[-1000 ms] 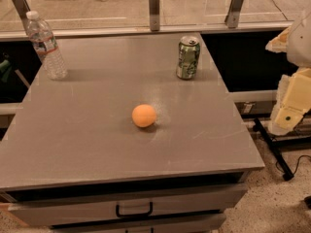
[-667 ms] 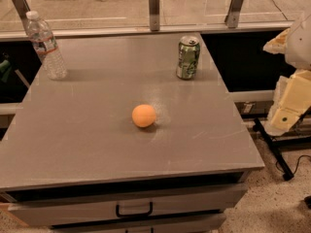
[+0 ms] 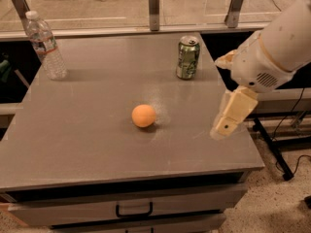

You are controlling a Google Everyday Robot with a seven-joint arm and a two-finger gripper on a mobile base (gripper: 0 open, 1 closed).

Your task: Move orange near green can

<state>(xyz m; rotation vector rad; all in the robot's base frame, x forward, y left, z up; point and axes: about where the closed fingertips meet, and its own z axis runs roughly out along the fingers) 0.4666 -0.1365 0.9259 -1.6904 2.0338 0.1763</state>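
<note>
A: Where does the orange (image 3: 144,115) lie?
B: Mid-counter (image 3: 73,144), open surface on every side; green can (image 3: 188,57) near the back edge, water bottle (image 3: 46,45) at the back-left corner.
A: And the gripper (image 3: 224,125)?
B: Over the right edge, touching nothing; it is fully open.

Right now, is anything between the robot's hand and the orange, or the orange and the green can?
Nothing visible. The gripper hangs at the right edge of the table; only bare surface separates it from the orange, and the orange from the green can.
</note>
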